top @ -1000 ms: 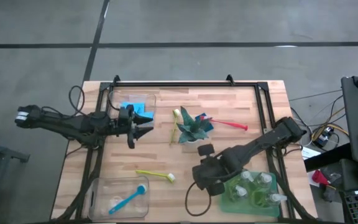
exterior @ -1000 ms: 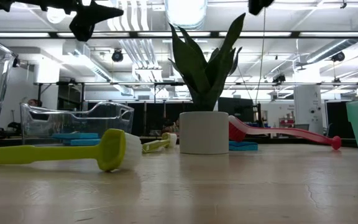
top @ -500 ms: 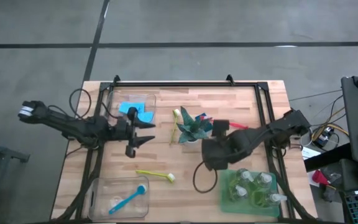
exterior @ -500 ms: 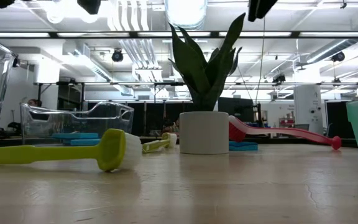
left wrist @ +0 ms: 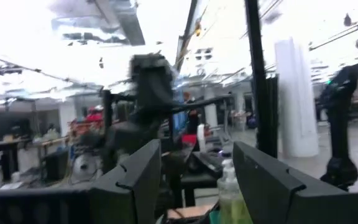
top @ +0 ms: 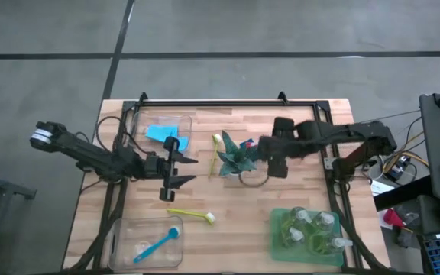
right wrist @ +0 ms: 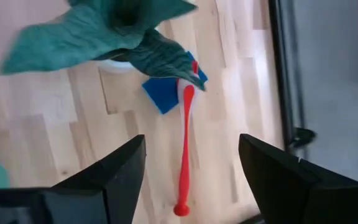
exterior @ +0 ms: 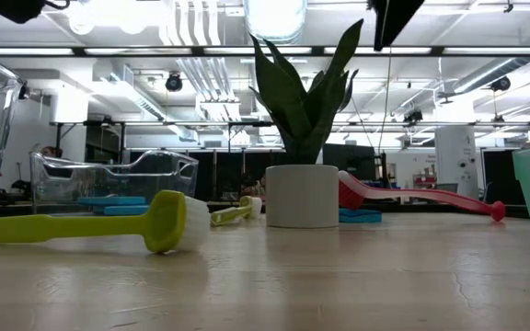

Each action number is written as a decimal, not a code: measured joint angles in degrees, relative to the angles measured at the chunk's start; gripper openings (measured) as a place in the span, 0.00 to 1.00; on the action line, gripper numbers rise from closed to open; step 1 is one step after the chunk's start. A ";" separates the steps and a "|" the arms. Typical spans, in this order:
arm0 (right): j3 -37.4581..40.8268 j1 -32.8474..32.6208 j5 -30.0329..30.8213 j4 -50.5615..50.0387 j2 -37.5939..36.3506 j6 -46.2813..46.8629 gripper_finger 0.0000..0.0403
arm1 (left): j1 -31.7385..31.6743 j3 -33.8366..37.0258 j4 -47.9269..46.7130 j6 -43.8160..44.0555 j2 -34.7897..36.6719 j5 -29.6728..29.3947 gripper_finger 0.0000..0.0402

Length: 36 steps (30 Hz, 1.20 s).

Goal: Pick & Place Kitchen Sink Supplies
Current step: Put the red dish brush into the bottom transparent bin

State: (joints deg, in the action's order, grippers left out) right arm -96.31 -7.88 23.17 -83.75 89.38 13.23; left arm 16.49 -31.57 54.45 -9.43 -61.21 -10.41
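Note:
My right gripper (top: pixel 270 164) hangs open above the table, just right of the spiky plant (top: pixel 239 156). In its wrist view (right wrist: pixel 191 144) a red-pink brush (right wrist: pixel 184 149) lies on the wood far below, its head end on a blue sponge (right wrist: pixel 166 93) beside the pot. My left gripper (top: pixel 183 171) stands open and empty over the table's left-middle, tipped up toward the room (left wrist: pixel 196 149). Pump bottles (top: pixel 312 229) stand in the green tray (top: pixel 277 244). One yellow-green brush (top: pixel 192 215) lies on the table, another (top: pixel 215 153) left of the plant.
A clear bin (top: pixel 182 122) at the far left holds blue sponges (top: pixel 163 134). A second clear bin (top: pixel 121 229) at the near left holds a blue brush (top: pixel 157 244). A black frame (top: pixel 228 103) runs along the far edge and both sides.
My right gripper has left the green tray, rising and swinging toward the far edge until it hangs beside the plant over the red-pink brush. My left gripper has shifted away from the far-left bin toward the table's middle and tipped upward.

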 joint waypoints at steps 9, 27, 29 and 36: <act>10.09 11.61 -8.75 6.02 -4.76 -7.27 0.62 | 0.13 0.02 4.50 0.13 -1.53 2.20 0.49; 29.39 21.57 -11.56 20.61 -5.27 -13.85 0.62 | 0.17 0.02 4.47 -2.14 -1.95 2.22 0.49; 31.38 22.38 -11.70 22.48 -5.27 -14.14 0.62 | 0.17 0.02 4.47 -2.54 -1.95 2.22 0.49; 37.96 24.80 -13.19 29.62 -5.27 -14.94 0.62 | 0.17 0.02 4.11 -3.58 -1.95 2.22 0.49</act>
State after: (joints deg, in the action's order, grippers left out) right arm -58.36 16.92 9.98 -54.13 84.12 -1.71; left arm 16.67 -31.55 58.56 -13.02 -63.16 -8.19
